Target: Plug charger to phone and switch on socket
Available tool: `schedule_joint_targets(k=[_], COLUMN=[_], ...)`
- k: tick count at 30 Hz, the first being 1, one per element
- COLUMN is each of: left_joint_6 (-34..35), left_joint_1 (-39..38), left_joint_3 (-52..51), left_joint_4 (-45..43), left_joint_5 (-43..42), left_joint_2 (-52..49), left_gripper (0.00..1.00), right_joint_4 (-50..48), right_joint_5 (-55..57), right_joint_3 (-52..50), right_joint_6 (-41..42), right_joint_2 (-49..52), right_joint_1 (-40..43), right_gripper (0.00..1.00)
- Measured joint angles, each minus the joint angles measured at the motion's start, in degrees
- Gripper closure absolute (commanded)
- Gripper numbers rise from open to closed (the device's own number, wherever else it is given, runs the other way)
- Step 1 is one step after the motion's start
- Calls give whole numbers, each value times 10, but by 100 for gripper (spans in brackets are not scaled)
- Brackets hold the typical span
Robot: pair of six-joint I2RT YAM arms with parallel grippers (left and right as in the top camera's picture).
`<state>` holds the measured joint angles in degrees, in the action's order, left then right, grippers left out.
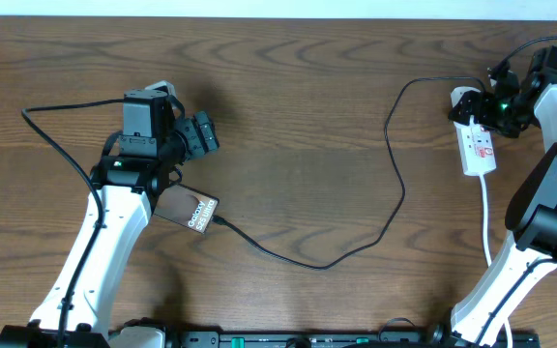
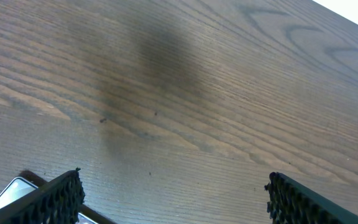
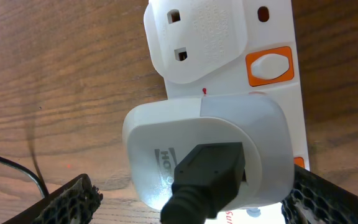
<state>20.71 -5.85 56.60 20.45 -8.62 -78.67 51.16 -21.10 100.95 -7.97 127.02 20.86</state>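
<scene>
The right pincer (image 3: 201,198) hangs spread wide with nothing in its grip, its two dark ridged fingers (image 3: 73,198) standing either side of the white rounded adapter (image 3: 229,140), which sits pushed into the white elongated power strip (image 3: 278,25) with a chunky black connector (image 3: 207,174) plugged into its face. From there the thin black charger cable (image 1: 395,184) loops across the brown wood-grain tabletop (image 1: 288,87) to the slim dark-brown phone (image 1: 187,208) with white lettering, and seems to meet the phone's near edge, so the plugging looks done and the step in hand is the switch. An orange rocker switch (image 3: 269,65) shows on the strip beyond the adapter, level with the neighbouring outlet, where a white blocky plug (image 3: 194,40) is seated. A second orange switch (image 3: 298,163) peeps out at the adapter's side, and I judge it the more likely one for this outlet, though I cannot be sure. The next move calls for shifting the pincer sideways off the adapter and pressing one fingertip squarely down on the right rocker. The adapter's bulk overhangs that switch and crowds the approach, and a careless push could slide the light strip or tug the cable. The strip's own white cord (image 1: 486,217) trails toward the right arm's base. Well apart, the left pincer (image 2: 173,199) hovers wide open and empty above bare wood, just beyond the phone.
</scene>
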Motion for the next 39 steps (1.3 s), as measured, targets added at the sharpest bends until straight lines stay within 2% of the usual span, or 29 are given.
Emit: schedule_joint_targets(k=[39], left_joint_6=[0], left_joint_1=[0], left_joint_3=[0], left_joint_4=[0], left_joint_5=[0], left_joint_2=[0], left_gripper=[8], right_joint_4=[-12], right_joint_5=[-5], right_joint_3=[-5], right_joint_6=[3], right_joint_2=[0], right_joint_1=[-1], right_gripper=[12])
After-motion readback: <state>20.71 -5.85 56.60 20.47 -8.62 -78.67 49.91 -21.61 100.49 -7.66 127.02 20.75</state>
